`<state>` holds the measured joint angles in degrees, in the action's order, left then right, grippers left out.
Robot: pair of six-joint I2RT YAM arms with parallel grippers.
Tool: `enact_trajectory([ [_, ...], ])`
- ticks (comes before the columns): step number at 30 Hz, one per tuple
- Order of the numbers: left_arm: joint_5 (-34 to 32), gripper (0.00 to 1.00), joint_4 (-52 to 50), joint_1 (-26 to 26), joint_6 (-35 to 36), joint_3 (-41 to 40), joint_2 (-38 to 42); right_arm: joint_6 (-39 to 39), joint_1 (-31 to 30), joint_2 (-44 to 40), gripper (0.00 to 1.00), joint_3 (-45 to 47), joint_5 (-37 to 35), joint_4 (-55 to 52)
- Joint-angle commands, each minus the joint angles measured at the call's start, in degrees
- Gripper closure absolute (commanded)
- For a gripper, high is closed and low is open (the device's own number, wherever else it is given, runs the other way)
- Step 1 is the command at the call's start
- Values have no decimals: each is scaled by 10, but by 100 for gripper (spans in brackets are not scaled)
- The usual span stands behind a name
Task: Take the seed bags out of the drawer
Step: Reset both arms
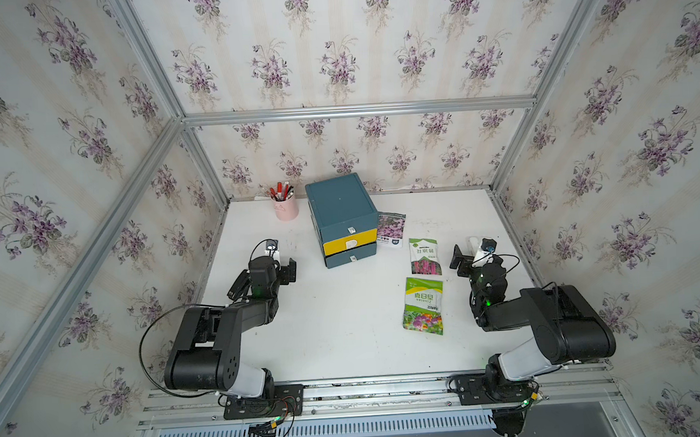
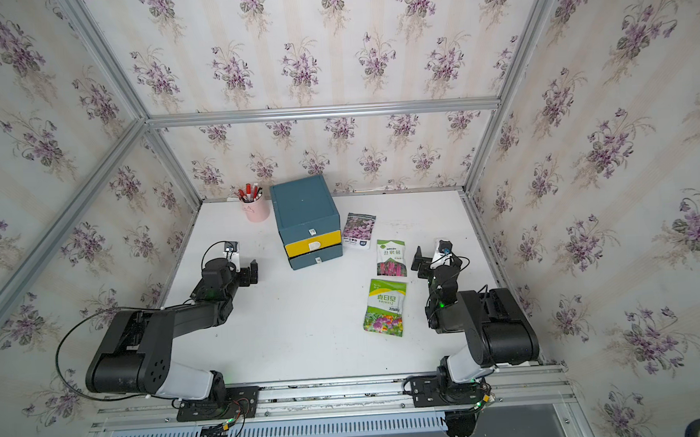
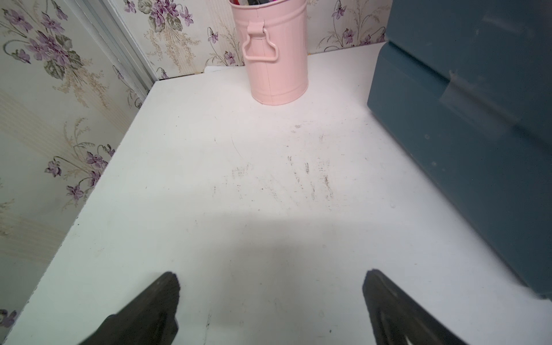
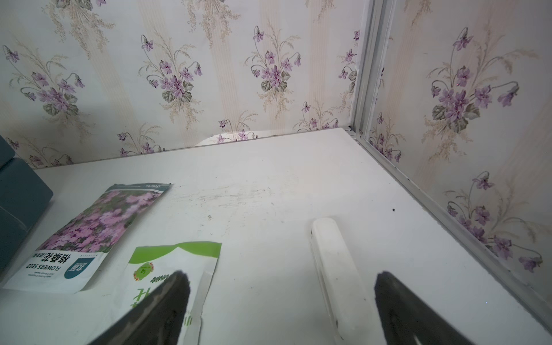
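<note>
Three seed bags lie flat on the white table, right of the teal drawer cabinet (image 1: pixel 340 212) (image 2: pixel 303 213). The purple-bloom bag (image 1: pixel 391 229) (image 2: pixel 359 230) (image 4: pixel 98 227) lies just beside the cabinet. A small green-topped bag (image 1: pixel 424 257) (image 2: pixel 391 258) (image 4: pixel 176 263) lies nearer, and a larger green bag (image 1: pixel 423 305) (image 2: pixel 385 307) nearest. The yellow middle drawer (image 1: pixel 349 244) (image 2: pixel 313 244) sticks out slightly. My right gripper (image 1: pixel 478 258) (image 4: pixel 282 276) is open beside the small bag, holding nothing. My left gripper (image 1: pixel 266 268) (image 3: pixel 270 276) is open and holds nothing, left of the cabinet.
A pink pen cup (image 1: pixel 287 206) (image 3: pixel 276 56) stands at the back, left of the cabinet. A white bar (image 4: pixel 334 268) (image 1: pixel 472 244) lies on the table under my right gripper. Papered walls and aluminium rails enclose the table on three sides.
</note>
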<state>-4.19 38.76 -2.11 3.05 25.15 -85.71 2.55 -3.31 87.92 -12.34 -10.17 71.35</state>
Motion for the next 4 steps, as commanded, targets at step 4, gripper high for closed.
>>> enact_trajectory([
  [4, 8, 0, 13, 2, -4, 4, -1, -5, 0, -1, 0, 0, 1, 20],
])
